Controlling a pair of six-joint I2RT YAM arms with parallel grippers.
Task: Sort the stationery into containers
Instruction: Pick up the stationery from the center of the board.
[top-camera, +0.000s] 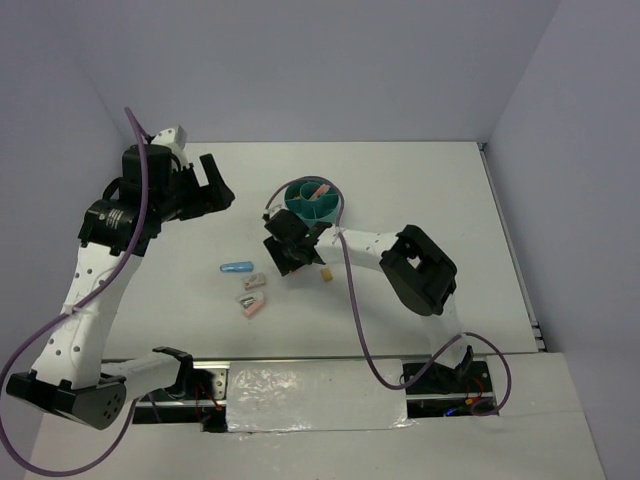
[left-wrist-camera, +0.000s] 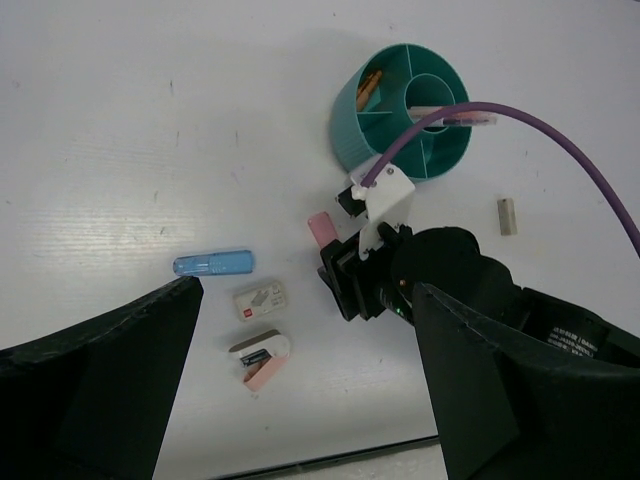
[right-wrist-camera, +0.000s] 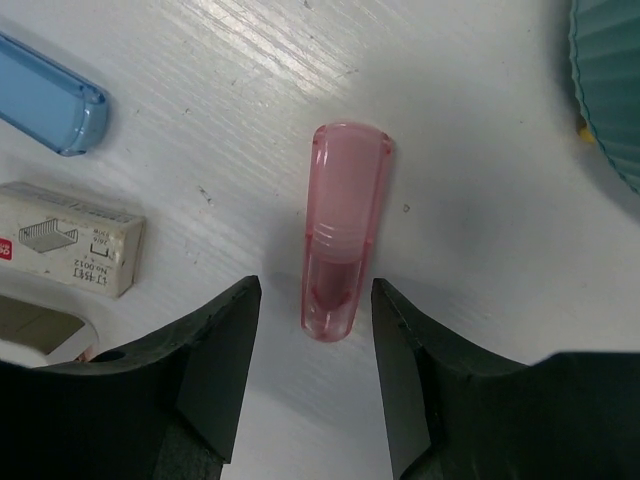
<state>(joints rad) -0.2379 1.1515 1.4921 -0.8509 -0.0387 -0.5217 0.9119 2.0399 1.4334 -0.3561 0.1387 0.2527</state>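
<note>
The round teal tub (top-camera: 312, 198) stands at the table's middle back; in the left wrist view (left-wrist-camera: 410, 110) it holds an orange piece (left-wrist-camera: 370, 85) and a pink-white pen (left-wrist-camera: 455, 115). My right gripper (right-wrist-camera: 312, 340) is open, low over the table just in front of the tub, and also shows from above (top-camera: 285, 250). A pink capsule (right-wrist-camera: 343, 230) lies flat with its near end between the fingertips, untouched. A light-blue capsule (top-camera: 237, 267), a grey-white staple box (top-camera: 254, 282) and a pink-white block (top-camera: 251, 303) lie to the left. My left gripper (top-camera: 215, 185) is open, empty and raised high.
A tan block (top-camera: 325, 272) lies right of my right gripper and shows in the left wrist view (left-wrist-camera: 508, 215). The blue capsule (right-wrist-camera: 50, 100) and staple box (right-wrist-camera: 70, 250) are close to the right gripper's left finger. The tub wall (right-wrist-camera: 610, 90) is at its right.
</note>
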